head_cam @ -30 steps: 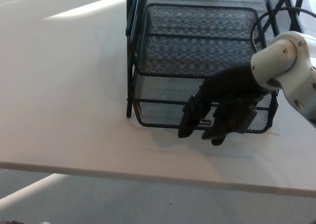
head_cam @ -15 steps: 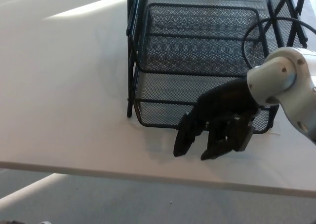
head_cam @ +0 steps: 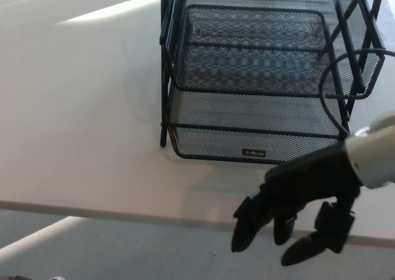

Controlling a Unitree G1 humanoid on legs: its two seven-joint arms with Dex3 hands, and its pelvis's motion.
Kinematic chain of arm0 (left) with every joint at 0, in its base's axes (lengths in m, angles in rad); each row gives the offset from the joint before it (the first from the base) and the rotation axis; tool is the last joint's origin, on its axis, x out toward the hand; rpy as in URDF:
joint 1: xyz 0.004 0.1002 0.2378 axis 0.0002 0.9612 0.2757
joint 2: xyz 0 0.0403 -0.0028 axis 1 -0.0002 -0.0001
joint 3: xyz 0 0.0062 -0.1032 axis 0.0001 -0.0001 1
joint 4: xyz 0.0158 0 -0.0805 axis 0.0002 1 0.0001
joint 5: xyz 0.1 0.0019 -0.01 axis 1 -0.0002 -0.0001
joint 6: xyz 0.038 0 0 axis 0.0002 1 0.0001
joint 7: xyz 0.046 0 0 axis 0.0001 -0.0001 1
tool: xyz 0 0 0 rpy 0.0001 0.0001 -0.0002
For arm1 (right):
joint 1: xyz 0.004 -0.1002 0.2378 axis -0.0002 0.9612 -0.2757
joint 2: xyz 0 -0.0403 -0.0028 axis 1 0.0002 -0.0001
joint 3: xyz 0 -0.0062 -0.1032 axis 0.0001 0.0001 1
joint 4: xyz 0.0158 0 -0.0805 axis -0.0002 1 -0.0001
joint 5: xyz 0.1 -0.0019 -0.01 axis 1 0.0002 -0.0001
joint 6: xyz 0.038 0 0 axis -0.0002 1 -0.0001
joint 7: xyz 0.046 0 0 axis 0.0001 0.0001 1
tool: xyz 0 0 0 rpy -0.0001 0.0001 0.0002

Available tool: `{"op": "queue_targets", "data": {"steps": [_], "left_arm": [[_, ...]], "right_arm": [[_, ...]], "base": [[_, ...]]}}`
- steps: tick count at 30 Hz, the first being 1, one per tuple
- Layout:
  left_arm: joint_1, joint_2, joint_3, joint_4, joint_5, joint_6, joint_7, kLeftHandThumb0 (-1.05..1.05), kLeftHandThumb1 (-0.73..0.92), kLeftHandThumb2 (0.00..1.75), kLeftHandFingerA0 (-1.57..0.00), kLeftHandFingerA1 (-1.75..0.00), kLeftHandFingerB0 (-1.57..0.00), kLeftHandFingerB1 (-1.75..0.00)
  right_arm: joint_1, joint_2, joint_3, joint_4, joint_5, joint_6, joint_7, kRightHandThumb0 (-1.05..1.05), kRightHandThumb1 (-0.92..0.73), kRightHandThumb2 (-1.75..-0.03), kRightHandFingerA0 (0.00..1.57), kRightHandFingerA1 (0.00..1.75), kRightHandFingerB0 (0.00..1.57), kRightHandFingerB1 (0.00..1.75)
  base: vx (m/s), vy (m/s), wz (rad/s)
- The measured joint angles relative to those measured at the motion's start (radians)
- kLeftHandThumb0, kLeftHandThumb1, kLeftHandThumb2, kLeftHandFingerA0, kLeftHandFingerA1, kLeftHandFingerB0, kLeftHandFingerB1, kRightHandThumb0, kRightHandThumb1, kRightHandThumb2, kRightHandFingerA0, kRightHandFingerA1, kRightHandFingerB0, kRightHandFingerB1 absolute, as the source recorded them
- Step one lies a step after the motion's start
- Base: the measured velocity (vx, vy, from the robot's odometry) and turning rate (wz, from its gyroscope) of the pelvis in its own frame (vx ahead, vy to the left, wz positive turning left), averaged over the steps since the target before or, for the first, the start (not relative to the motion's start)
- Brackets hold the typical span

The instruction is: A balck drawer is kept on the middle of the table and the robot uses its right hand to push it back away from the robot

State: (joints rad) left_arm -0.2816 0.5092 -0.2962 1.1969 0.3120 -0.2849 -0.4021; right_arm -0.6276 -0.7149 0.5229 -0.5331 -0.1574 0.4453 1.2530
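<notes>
— Pulled back, hasn't it? A second ago the right hand [head_cam: 296, 209] lay against the front of the black drawer [head_cam: 256, 116]; now it hangs off the near edge of the table [head_cam: 80, 138], clear of the mesh.

— Yes, and it's lower in the picture. Nothing is held. The fingers [head_cam: 245, 229] are spread and drooping, thumb and two thick fingers apart from one another, touching neither drawer nor tabletop as far as I can see.

— Where's the drawer sitting?

— In the bottom tier of a black wire frame [head_cam: 165, 64] standing on the table, right of centre. Its front rim is just beyond the frame's front posts, near the table's near edge but with a strip of bare white top between.

— Room around it?

— Wide open tabletop to the left. On the right, the frame nearly meets the picture's border, and a black cable [head_cam: 327, 101] loops over that side.

— Any writing?

— A small plate [head_cam: 253, 152] on the drawer's front wall, too small to read.

— The left hand?

— It doesn't show.
</notes>
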Motion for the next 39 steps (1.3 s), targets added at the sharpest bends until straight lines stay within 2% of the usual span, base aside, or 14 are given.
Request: {"op": "queue_targets", "data": {"steps": [5,15,20,21,26,27,30,31,39], "left_arm": [[-0.001,0.000,0.000,0.000,0.000,0.000,-0.001,-0.56,0.71,0.63,-0.49,-0.39,-0.32,-0.33],[0.000,0.000,0.000,0.000,0.000,-0.001,-0.002,-0.57,0.71,0.62,-0.48,-0.39,-0.32,-0.33],[0.000,0.000,0.000,-0.001,0.000,-0.001,-0.002,-0.57,0.71,0.63,-0.49,-0.39,-0.32,-0.33],[0.001,0.000,0.000,-0.002,0.000,-0.001,-0.001,-0.57,0.71,0.63,-0.48,-0.39,-0.32,-0.33],[0.000,0.000,0.000,-0.002,0.000,-0.001,-0.001,-0.55,0.72,0.62,-0.48,-0.39,-0.32,-0.33],[0.000,0.000,0.000,-0.002,0.000,-0.001,-0.001,-0.55,0.72,0.63,-0.49,-0.40,-0.33,-0.34],[0.001,0.000,0.000,-0.002,-0.001,-0.001,-0.001,-0.56,0.72,0.63,-0.49,-0.39,-0.33,-0.33],[0.001,0.000,0.000,-0.002,-0.001,-0.001,-0.001,-0.56,0.72,0.62,-0.49,-0.40,-0.32,-0.33],[0.001,0.000,0.000,-0.002,-0.001,-0.001,0.000,-0.55,0.71,0.62,-0.49,-0.40,-0.32,-0.33]], "right_arm": [[0.154,-0.058,-0.055,0.034,0.020,-0.021,-0.010,-0.54,-0.80,-0.65,0.45,0.39,0.32,0.33],[0.357,-0.045,-0.019,0.327,-0.035,-0.120,-0.128,-0.50,-0.79,-0.64,0.46,0.41,0.31,0.32],[0.409,-0.029,-0.001,0.459,-0.079,-0.160,-0.206,-0.38,-0.78,-0.62,0.51,0.42,0.42,0.36],[0.416,-0.027,0.002,0.476,-0.085,-0.164,-0.218,-0.38,-0.78,-0.63,0.57,0.44,0.45,0.37],[0.440,-0.016,0.027,0.568,-0.136,-0.177,-0.295,-0.40,-0.81,-0.64,0.56,0.51,0.46,0.39],[0.442,-0.013,0.034,0.588,-0.151,-0.178,-0.315,-0.40,-0.78,-0.63,0.57,0.57,0.44,0.38],[0.445,0.006,0.052,0.647,-0.179,-0.177,-0.363,-0.40,-0.77,-0.63,0.56,0.57,0.46,0.39],[0.446,0.014,0.058,0.668,-0.188,-0.177,-0.378,-0.40,-0.78,-0.63,0.58,0.48,0.52,0.41],[0.439,0.111,0.084,0.918,-0.228,-0.178,-0.494,-0.39,-0.79,-0.63,0.57,0.45,0.54,0.43]], "base": [[0.00,0.000,0.00],[0.00,0.000,0.00],[0.00,0.000,0.00],[0.00,0.000,0.00],[0.00,0.000,0.00],[0.00,0.000,0.00],[0.00,0.000,0.00],[0.00,0.000,0.00],[0.00,0.000,0.00]]}}
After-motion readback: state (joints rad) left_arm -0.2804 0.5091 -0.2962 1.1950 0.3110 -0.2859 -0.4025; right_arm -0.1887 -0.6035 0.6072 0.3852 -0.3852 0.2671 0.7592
